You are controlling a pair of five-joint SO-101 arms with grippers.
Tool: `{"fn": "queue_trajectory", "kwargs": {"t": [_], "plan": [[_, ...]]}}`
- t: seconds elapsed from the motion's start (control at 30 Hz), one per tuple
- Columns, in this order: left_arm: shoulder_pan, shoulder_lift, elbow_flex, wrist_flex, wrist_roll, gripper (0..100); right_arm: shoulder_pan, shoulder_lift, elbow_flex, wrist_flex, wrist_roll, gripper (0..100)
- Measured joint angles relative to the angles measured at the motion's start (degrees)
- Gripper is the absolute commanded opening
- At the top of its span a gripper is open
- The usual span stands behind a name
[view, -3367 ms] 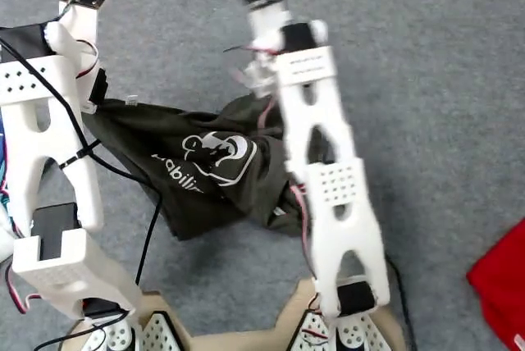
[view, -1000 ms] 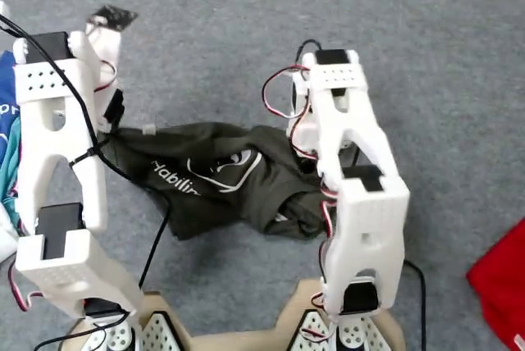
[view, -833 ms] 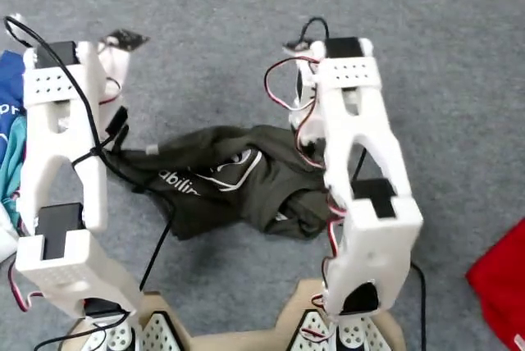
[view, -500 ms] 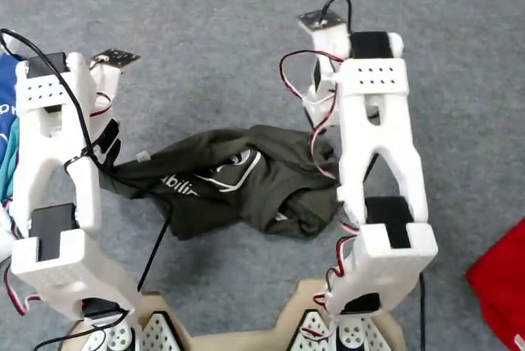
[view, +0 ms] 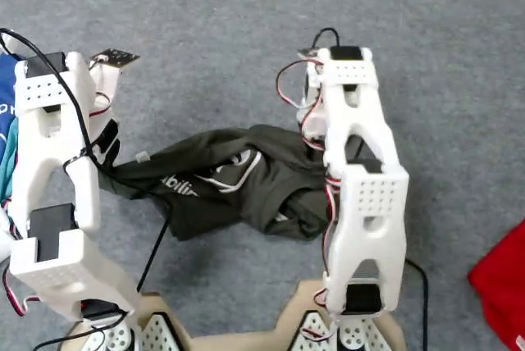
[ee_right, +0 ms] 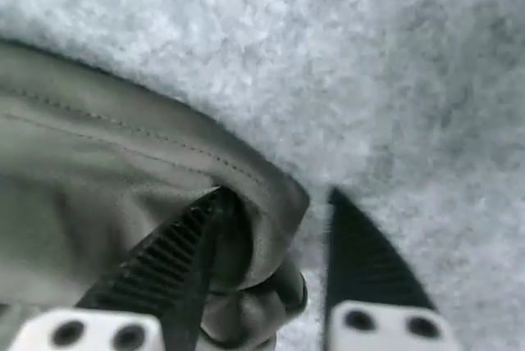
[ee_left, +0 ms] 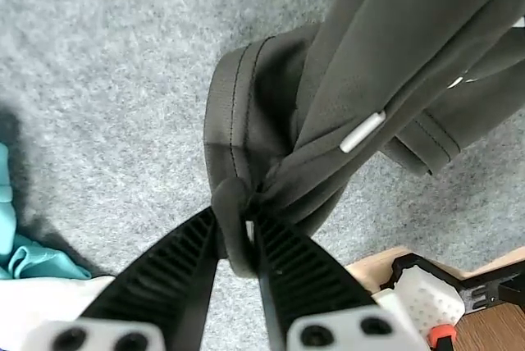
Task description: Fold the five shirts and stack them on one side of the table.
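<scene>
A dark olive shirt [view: 238,179] with a white print lies crumpled in the middle of the grey table. My left gripper [ee_left: 239,232] is shut on a bunched corner of this shirt [ee_left: 369,56]; from above, that gripper [view: 111,144] sits at the shirt's left end. My right gripper [ee_right: 271,240] is closing and low over the table, with the folded hem of the shirt [ee_right: 123,170] between its fingers. In the high view the right arm [view: 353,121] stands over the shirt's right edge and hides its gripper.
A red shirt [view: 502,285] lies at the table's near right edge. Blue and teal cloth [view: 6,113] shows at the left edge, and a teal piece [ee_left: 33,257] shows beside the left gripper. The far half of the grey table [view: 205,31] is bare. The wooden arm base [view: 238,330] is at the front.
The right arm swung out to the right and came back left and down onto the shirt's right edge. The left arm drew its held corner slightly nearer, bunching the shirt.
</scene>
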State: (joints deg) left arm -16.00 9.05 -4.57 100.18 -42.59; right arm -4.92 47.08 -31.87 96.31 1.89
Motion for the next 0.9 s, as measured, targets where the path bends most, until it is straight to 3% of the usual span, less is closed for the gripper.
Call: {"fn": "queue_trajectory", "kwargs": {"t": [0.5,0.73,0.9], "plan": [[0.0,0.0,0.0,0.0,0.0,2,1.3,2.1,-21.5,4.4,0.0,1.5],[0.0,0.0,0.0,0.0,0.0,2,1.8,4.2,-25.3,-9.8,0.1,1.8],[0.0,0.0,0.0,0.0,0.0,2,1.8,9.6,-25.3,-12.1,2.1,4.3]]}}
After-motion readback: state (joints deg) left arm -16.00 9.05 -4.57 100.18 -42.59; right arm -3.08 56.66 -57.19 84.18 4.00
